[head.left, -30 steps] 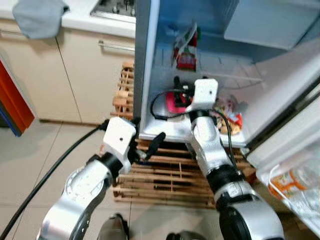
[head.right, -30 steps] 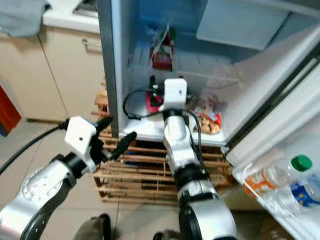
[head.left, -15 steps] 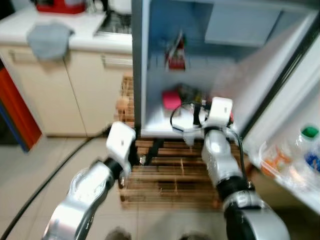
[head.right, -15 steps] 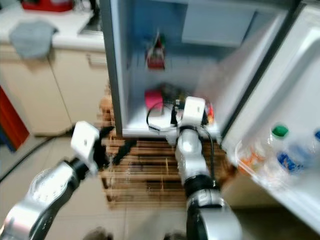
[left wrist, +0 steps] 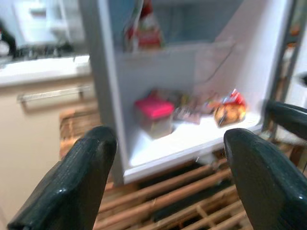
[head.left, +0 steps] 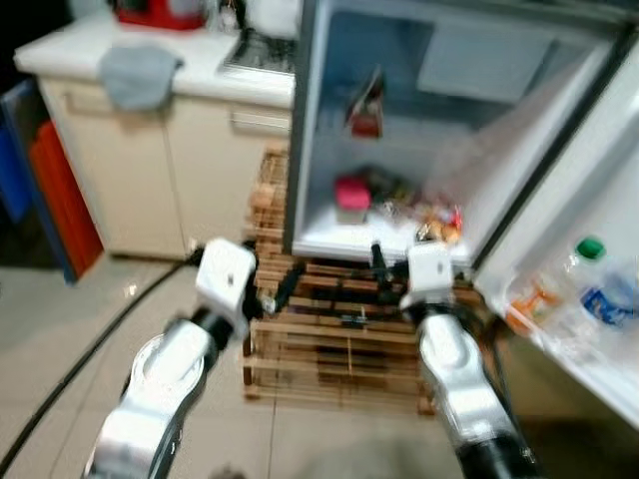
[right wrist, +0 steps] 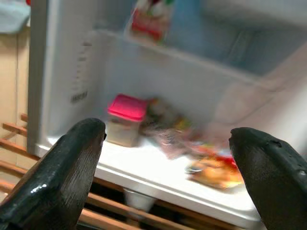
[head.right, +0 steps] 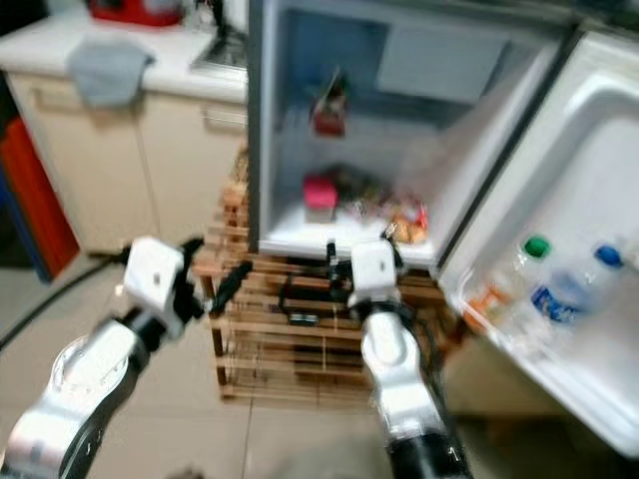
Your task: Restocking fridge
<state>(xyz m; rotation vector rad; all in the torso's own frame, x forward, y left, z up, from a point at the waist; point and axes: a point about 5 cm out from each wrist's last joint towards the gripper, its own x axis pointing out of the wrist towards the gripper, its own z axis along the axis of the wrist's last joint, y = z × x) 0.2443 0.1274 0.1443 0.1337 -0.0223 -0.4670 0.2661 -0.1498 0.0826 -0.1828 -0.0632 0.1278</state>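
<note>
White fridge stands open in the head views, pink-lidded container and snack packets on its bottom shelf; I judge closing the door next needs clearance from the wooden rack. Wrist views: left gripper and right gripper spread wide, empty, outside the shelf.

The two head cameras are looking forward and down from above at the open fridge, the wooden rack beneath it and both silver arms; the picture is blurred, so fine detail is uncertain. The right eye is sitting slightly to the side, taking in more of the fridge door. Each wrist camera is looking along its own black fingers, from much nearer, at the same lower fridge shelf with its pink-lidded container.
</note>
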